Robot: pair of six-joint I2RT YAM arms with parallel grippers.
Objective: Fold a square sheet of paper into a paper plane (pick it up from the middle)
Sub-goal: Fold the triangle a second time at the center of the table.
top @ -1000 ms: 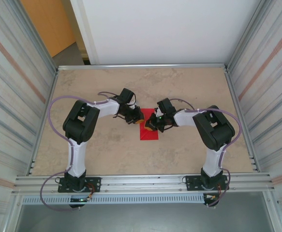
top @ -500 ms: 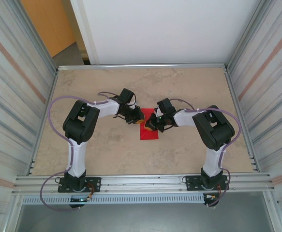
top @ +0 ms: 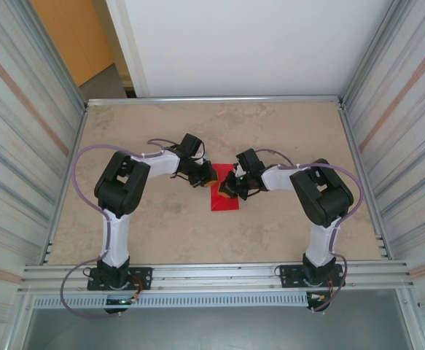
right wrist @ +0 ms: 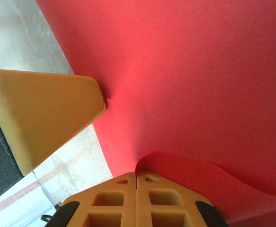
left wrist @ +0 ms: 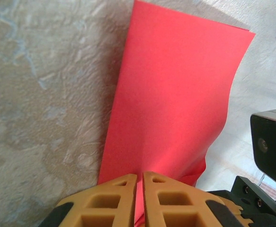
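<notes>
Square sheet of paper lies mid-table, far edge lifted. Left gripper is pinched at the paper's middle. Right gripper, just beside it, is clamped on a curled flap. Judged step: an early fold. Next move needs both grips opening to let go.

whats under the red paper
Marbled tabletop shows all round the red paper, which lies mostly flat on it. The part of the table beneath the sheet is covered.

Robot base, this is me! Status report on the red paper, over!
Left gripper shut on red paper. Right gripper shut on its curled-up edge. Paper mostly flat on table. Nothing blocking, over.
</notes>
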